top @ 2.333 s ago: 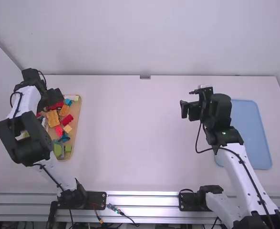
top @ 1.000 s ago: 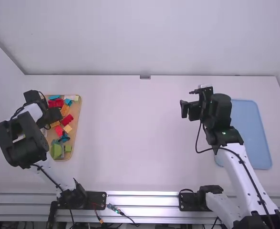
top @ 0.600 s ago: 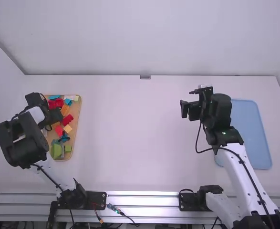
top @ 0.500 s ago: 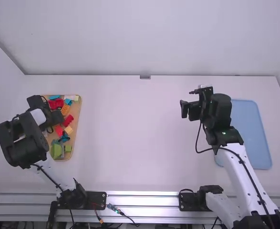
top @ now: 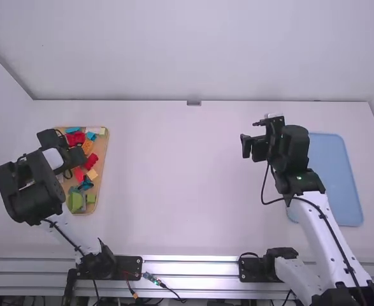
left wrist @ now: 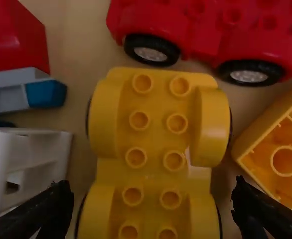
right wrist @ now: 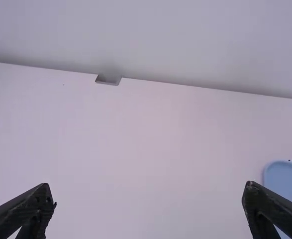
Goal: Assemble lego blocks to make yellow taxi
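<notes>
Hovering my left gripper (left wrist: pixel 150 186), fingers apart, over the yellow car base (left wrist: pixel 156 139), 9 o'clock tray (top: pixel 102 162); I should centre, then squeeze low.

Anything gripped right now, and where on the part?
Nothing held: the left gripper is open, its fingers either side of the yellow wheeled base; the right gripper is open and empty.

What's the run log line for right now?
left gripper: open, over yellow studded plastic wheeled car base | right gripper: open, empty | base: ungripped
</notes>
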